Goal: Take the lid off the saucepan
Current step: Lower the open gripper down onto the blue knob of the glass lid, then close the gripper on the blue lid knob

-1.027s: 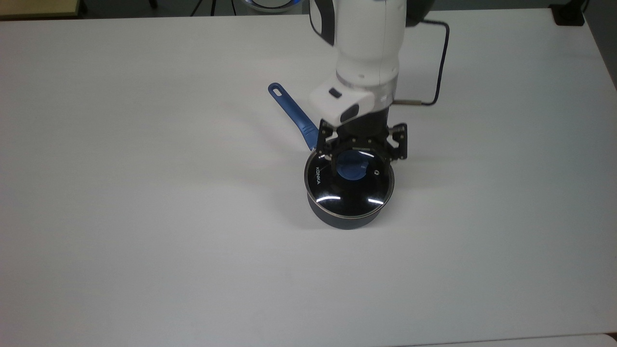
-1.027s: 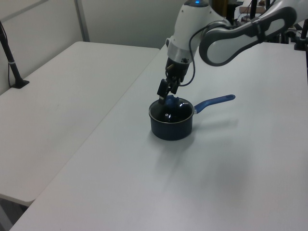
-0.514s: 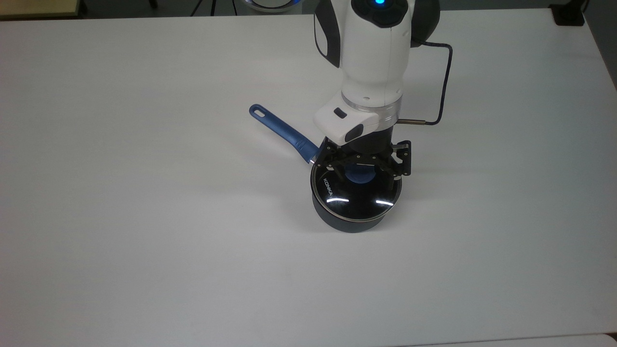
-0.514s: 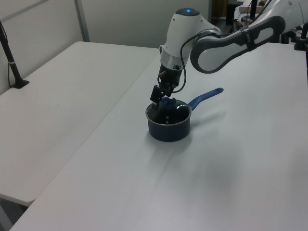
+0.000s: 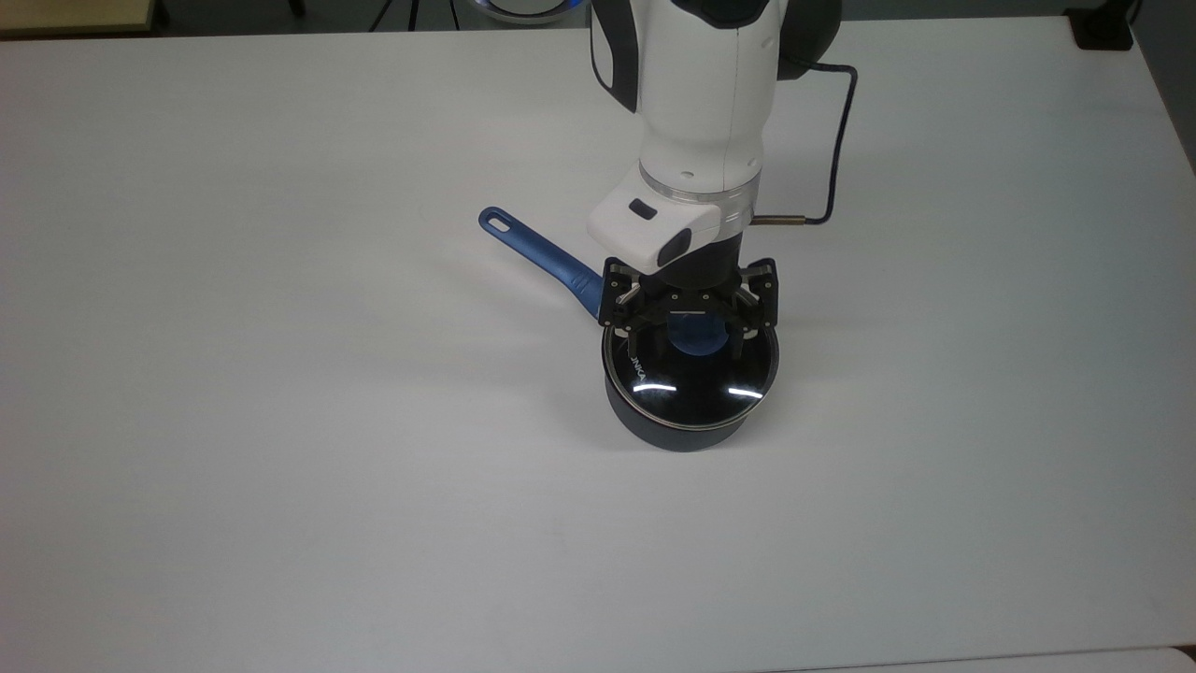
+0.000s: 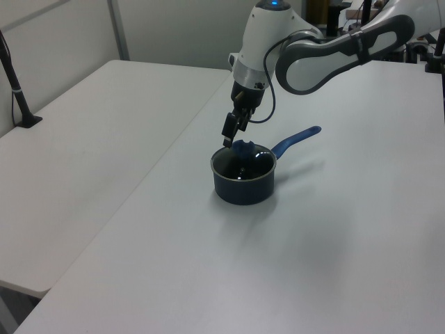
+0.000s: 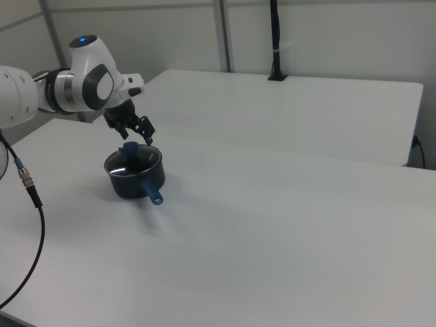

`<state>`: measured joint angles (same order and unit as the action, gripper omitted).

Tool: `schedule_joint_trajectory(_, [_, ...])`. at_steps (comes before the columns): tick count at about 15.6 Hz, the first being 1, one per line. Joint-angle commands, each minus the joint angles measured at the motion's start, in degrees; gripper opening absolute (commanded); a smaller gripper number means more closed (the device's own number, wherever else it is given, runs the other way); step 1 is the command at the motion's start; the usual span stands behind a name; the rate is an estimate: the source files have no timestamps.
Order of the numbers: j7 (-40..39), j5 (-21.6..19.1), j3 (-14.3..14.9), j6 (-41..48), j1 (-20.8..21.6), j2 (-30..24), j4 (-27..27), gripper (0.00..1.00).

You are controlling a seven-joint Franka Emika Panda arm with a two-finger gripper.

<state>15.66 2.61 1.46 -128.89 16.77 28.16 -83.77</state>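
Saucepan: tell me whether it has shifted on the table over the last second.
Yes. In the top view the saucepan slid toward the table's near edge, and its handle swung toward the top view's left. The lid is on.

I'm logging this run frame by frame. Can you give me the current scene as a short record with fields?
lid: seated on the saucepan, blue knob up
saucepan: upright on the white table, blue handle towards the top view's upper left
gripper: above the lid's knob, fingers open on either side, not gripping
arm: reaches down from the top view's upper edge
task state: lid not yet lifted
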Motion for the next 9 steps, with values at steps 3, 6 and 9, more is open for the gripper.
schedule_joint_trajectory(3, [-11.62,-4.19,1.09,5.92,1.59,-1.18,-1.05,1.0])
schedule_joint_trajectory(6, [-11.36,-4.11,1.09,6.11,2.39,-1.09,-1.05,1.0])
schedule_joint_trajectory(9, [-11.44,-3.93,1.09,6.37,2.47,-1.18,-1.05,0.97])
